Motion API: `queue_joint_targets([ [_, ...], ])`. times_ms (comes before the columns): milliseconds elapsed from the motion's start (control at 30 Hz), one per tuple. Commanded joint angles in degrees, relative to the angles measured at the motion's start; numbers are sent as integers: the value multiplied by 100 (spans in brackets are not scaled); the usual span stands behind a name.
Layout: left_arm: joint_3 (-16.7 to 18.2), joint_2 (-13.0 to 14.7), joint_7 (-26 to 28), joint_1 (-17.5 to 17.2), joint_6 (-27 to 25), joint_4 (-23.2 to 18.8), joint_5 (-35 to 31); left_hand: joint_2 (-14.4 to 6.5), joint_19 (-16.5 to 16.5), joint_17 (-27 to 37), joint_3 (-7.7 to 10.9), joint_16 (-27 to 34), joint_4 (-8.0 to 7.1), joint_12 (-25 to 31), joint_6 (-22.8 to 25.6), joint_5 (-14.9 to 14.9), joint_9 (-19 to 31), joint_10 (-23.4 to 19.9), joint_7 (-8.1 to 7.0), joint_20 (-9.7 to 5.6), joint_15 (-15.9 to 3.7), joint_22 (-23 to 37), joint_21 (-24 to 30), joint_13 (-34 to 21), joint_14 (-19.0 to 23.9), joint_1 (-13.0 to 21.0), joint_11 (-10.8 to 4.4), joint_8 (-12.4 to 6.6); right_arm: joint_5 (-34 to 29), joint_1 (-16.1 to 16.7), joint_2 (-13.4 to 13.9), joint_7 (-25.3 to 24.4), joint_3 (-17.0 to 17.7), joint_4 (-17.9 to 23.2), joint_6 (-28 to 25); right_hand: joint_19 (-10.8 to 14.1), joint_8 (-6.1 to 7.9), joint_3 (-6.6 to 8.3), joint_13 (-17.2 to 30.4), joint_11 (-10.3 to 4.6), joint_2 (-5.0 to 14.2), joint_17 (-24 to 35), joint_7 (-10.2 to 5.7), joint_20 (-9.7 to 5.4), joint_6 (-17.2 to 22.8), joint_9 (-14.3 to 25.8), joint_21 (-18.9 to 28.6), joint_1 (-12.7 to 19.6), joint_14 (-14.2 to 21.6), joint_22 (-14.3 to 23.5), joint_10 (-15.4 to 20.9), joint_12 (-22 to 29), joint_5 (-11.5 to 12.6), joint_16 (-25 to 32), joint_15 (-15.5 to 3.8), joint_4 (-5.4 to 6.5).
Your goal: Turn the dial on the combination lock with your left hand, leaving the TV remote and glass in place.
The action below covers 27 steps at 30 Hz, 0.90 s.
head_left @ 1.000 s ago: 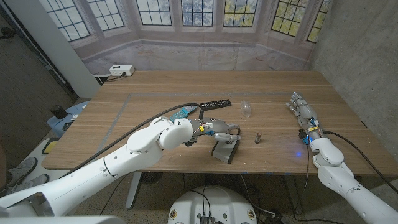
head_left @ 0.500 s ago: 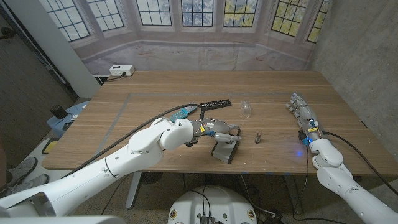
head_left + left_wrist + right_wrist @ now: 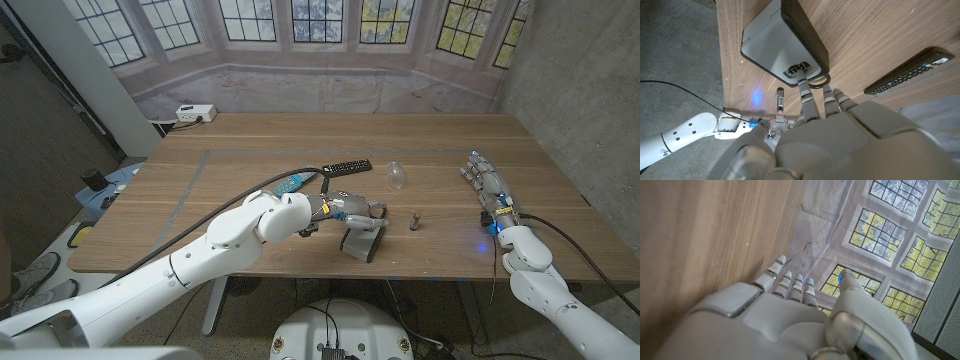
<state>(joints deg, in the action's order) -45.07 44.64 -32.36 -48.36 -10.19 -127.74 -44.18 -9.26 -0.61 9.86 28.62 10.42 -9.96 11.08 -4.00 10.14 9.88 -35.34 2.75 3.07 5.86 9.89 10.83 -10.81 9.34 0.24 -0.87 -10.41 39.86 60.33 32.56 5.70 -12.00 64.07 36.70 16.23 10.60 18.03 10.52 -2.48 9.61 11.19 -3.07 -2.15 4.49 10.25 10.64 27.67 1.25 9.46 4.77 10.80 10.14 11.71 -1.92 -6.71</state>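
The left hand (image 3: 840,135), holding nothing, touches fingertips (image 3: 802,82) to the rigid, boxy combination lock (image 3: 782,42), whose small dial (image 3: 797,67) likely wants a fingertip pinch; the right hand (image 3: 487,180) waits open at three o'clock.

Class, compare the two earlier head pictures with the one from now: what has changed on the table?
Nothing visibly changed. The left hand stays at the grey box-shaped combination lock, fingers at its dial; the black TV remote, clear glass and right hand stay where they were.
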Motion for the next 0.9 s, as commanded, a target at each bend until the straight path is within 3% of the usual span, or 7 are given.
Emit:
queue_joint_targets([
  [33,57,60,20,-142,-128,-135,-28,16,-27,-1,23,53,-6,31,-1,-2,14,-63,-36,19,13,12,35,-10,57,28,-18,-15,-5,16,17,4,3,39,7,-15,19,42,29,1,6,19,-2,-405,-36,17,25,-67,-15,18,-20,24,21,31,-286,-2],
  [600,145,165,90,-274,-166,-204,74,19,-45,0,31,57,-9,44,9,-2,14,-120,-32,25,12,12,40,-10,84,21,54,-15,-37,153,14,-109,16,167,32,-14,22,44,29,1,6,19,-1,-401,-29,17,25,-70,-12,18,-15,25,20,32,-284,-2],
  [900,168,224,96,-321,-140,-249,147,23,-58,0,33,63,-10,57,18,-2,14,-170,-31,28,11,12,43,-11,106,19,12,-17,-58,303,37,-219,51,320,44,-14,22,47,29,1,6,19,0,-400,-30,17,25,-70,-15,18,-13,26,21,31,-282,-3],
])
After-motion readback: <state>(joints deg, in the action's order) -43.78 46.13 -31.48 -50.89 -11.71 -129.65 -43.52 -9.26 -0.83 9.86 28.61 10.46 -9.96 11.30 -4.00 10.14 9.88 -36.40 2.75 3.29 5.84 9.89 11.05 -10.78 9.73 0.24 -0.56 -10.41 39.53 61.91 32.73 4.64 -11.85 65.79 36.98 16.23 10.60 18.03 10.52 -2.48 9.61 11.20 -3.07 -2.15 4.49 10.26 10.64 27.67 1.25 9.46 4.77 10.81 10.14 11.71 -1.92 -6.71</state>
